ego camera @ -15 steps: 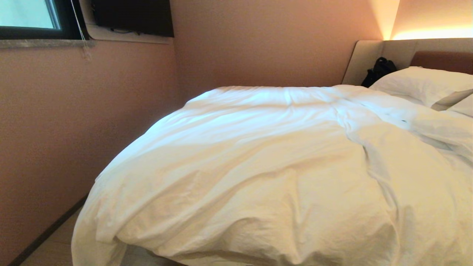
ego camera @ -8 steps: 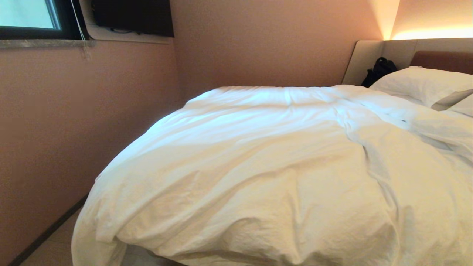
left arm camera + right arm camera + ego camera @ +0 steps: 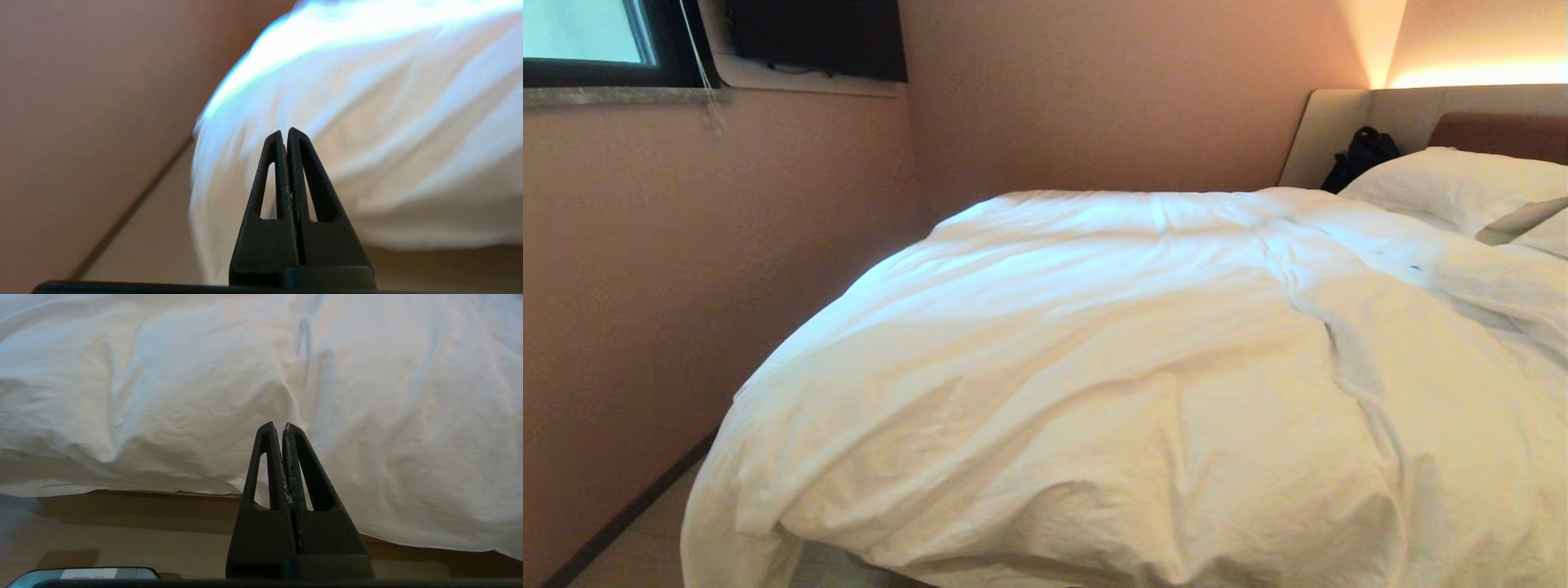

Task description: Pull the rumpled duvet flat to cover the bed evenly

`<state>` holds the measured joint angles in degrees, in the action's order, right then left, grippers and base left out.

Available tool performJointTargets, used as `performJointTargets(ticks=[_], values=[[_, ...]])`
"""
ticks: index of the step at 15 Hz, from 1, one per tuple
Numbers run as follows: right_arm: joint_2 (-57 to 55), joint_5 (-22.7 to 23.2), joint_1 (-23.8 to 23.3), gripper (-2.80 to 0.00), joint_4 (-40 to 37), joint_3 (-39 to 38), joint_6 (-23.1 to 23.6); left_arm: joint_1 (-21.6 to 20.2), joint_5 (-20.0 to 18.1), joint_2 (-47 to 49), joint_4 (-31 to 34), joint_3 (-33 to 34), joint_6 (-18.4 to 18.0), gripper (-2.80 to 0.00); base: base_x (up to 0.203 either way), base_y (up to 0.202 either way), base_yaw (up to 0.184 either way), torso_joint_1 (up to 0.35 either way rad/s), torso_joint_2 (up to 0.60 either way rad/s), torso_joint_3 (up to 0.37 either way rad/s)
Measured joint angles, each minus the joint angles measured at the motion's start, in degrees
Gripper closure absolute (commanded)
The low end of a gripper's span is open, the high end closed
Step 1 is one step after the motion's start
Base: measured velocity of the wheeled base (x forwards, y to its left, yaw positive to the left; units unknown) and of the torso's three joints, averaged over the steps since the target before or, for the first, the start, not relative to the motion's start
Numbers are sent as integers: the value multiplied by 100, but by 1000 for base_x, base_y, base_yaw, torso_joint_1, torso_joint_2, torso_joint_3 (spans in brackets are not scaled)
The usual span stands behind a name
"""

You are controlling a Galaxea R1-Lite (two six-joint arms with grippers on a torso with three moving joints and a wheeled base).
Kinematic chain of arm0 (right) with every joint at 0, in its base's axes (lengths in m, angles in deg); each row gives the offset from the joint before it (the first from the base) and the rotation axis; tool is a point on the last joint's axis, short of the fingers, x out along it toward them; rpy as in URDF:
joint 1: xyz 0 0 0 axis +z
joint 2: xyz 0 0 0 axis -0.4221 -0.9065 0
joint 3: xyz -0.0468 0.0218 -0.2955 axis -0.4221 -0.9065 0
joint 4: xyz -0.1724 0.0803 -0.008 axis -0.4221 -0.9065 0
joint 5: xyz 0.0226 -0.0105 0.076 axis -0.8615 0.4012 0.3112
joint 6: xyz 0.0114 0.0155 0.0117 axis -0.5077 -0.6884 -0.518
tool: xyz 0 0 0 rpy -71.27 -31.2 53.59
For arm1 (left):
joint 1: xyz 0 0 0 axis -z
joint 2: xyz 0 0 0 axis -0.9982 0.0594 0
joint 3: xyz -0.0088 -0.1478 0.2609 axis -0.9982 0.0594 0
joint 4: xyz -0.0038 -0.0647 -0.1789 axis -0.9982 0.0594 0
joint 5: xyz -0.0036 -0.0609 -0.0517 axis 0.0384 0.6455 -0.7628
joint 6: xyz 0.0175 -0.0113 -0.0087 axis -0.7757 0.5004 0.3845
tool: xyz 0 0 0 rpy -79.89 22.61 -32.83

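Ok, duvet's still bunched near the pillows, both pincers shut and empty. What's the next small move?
Probably open the right pincer toward the duvet hem hanging just ahead. A ridge of folds runs toward the pillow, so that side likely needs pulling flat.

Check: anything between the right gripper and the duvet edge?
Nothing. In the right wrist view the shut right gripper faces the duvet hem, with the bed base, floor and a rounded object below.

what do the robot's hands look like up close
Both are matte black plastic. The left hand has two tapered fingers, each with a long triangular cutout, rising from a blocky base. The right hand has the same shape, with whitish scuffing along its inner finger edges. No cables or markings show.
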<state>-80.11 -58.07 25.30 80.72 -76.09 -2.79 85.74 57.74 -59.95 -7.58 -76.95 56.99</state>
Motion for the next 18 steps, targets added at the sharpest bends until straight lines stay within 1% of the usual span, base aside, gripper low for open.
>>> performJointTargets(ticks=[1, 2, 5, 8, 14, 18], values=[[0, -2, 0, 0, -2, 0, 0, -2, -181, -20, -280, 67, -14, 0, 0, 0, 0, 0, 0, 0], [0, -1, -1, 0, -2, 0, 0, 0, -326, -31, -430, 125, -20, 0, 0, 0, 0, 0, 0, 0], [0, -4, -2, 0, 1, 0, 0, 0, -475, -37, -411, 337, -14, 0, 0, 0, 0, 0, 0, 0], [0, -2, 0, 0, 1, -2, 0, 1, -500, -38, -96, 397, 32, 0, 0, 0, 0, 0, 0, 0], [0, -4, 0, 0, 1, -1, 0, 11, -571, -38, 261, 404, 123, 0, 0, 0, 0, 0, 0, 0], [0, -2, 0, 0, 2, -2, 0, 9, -558, -40, 265, 393, 428, 0, 0, 0, 0, 0, 0, 0]])
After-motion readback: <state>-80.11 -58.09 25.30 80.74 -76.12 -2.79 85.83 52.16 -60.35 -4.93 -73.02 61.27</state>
